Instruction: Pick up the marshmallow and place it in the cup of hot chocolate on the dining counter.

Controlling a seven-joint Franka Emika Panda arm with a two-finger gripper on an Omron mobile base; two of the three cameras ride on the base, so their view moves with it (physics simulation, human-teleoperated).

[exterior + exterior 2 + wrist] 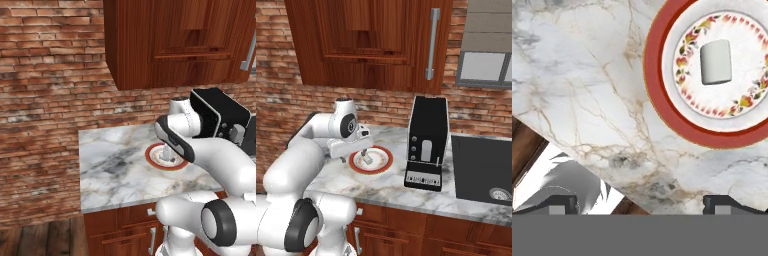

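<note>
The marshmallow [716,62], a small pale grey-white block, lies in the middle of a round white plate with a red rim [657,95] and a flower border. In the right base view the marshmallow [369,161] sits on that plate [387,164], with my gripper [363,153] hanging just above the plate's left part. My gripper [644,204] is open, its two tips far apart and holding nothing. In the hand view the marshmallow lies ahead and to the right of the tips. The cup of hot chocolate and the dining counter are out of view.
The plate [149,157] rests on a narrow marble counter [110,165] against a brick wall. A black coffee machine [427,142] stands right of the plate, with a dark sink [481,172] beyond. Wood wall cabinets [371,45] hang overhead. The counter's front edge [587,150] is close behind the gripper.
</note>
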